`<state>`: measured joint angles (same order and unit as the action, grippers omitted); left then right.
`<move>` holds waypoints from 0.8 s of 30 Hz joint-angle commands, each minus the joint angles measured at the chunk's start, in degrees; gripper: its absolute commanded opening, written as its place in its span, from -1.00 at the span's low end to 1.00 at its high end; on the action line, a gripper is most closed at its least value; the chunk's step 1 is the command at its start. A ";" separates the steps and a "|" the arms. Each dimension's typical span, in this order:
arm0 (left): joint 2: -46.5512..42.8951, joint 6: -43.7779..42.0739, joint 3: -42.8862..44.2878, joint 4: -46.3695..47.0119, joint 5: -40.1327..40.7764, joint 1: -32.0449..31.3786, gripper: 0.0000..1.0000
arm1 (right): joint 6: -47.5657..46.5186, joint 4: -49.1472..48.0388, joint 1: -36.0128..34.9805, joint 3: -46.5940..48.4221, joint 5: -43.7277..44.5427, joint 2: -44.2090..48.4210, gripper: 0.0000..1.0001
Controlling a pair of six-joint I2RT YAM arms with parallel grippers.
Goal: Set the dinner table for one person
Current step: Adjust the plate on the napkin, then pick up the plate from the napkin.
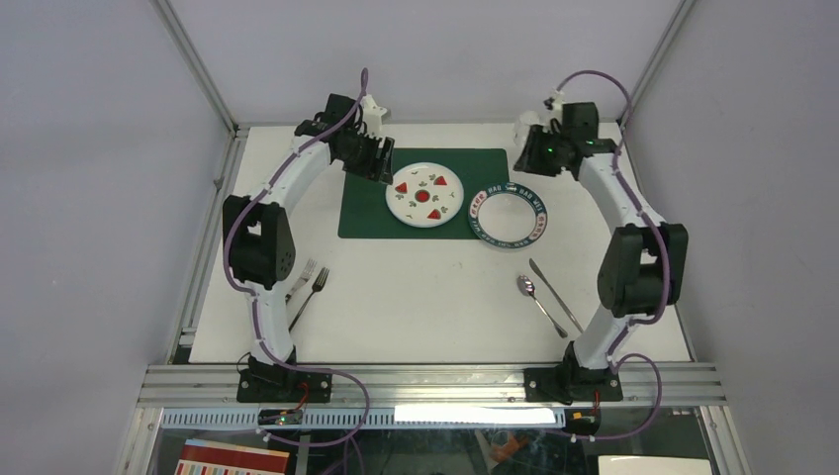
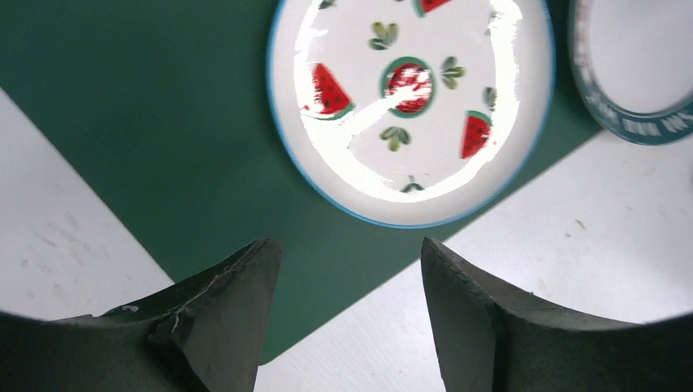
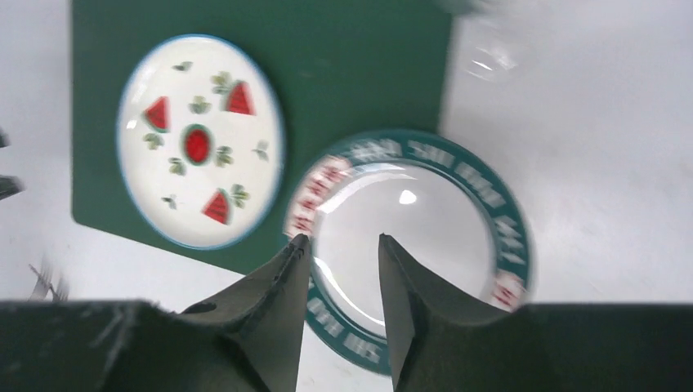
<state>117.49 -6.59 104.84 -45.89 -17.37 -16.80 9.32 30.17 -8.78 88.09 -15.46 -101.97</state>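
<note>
Plates sit just beside each other in the upper middle of the top view: a watermelon plate point(image 1: 425, 195) on the green placemat point(image 1: 361, 213), and a green-rimmed plate point(image 1: 508, 218) overlapping its right corner. The white surface point(image 1: 425, 317) fills the frame's centre. Both open and empty, the left pincer point(image 2: 347, 245) hangs over the placemat's edge and the right pincer point(image 3: 343, 241) above the green-rimmed plate.

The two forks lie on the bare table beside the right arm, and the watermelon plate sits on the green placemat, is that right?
Not quite. The two forks lie on the bare table beside the left arm, not the right, as the top external view shows. The watermelon plate does sit on the green placemat.
</note>
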 commanded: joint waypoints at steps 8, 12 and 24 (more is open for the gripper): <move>-7.01 1.74 -2.44 -1.20 -11.04 -1.01 0.33 | -8.83 7.18 20.46 -17.94 -15.17 12.21 -0.21; -8.07 2.06 -3.25 -1.13 -11.37 -1.01 0.33 | -8.41 7.91 21.48 -18.76 -17.18 10.21 -0.20; -9.94 1.40 -4.75 -0.86 -11.23 -0.98 0.33 | -5.37 5.65 25.86 -18.36 -22.99 -1.54 -0.16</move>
<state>111.00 -5.91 100.33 -48.16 -26.72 -17.32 3.29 38.02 16.45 68.75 -35.66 -103.26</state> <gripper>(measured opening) 0.664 0.415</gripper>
